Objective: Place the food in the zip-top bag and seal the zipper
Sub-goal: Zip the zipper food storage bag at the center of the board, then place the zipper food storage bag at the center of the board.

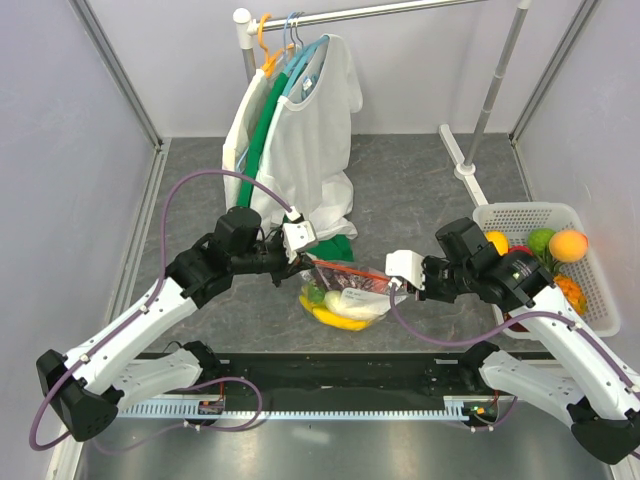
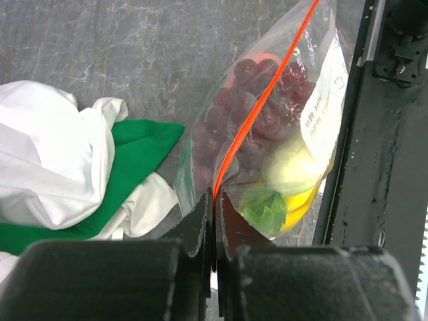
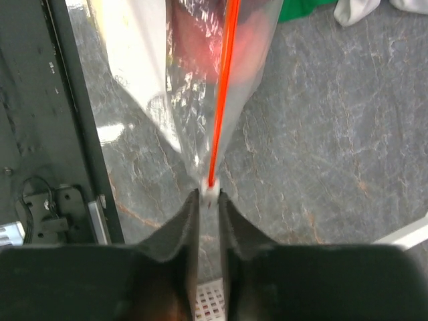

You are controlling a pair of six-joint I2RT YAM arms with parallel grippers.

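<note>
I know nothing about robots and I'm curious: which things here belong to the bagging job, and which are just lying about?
Job: bag, zipper, grapes, banana, left end effector and right end effector, each pinching one zipper end.
Lying about: shirts, rack, basket.

Grey marbled table (image 1: 420,180). White slatted basket (image 1: 530,209) stands at its right edge. Clothes rack foot (image 1: 462,160) rests at rear right. Hems of the hanging white and green garments (image 1: 335,225) pool on the surface at centre. Zip-top bag (image 1: 345,295) is front centre, its lower end apparently on the surface.
</note>
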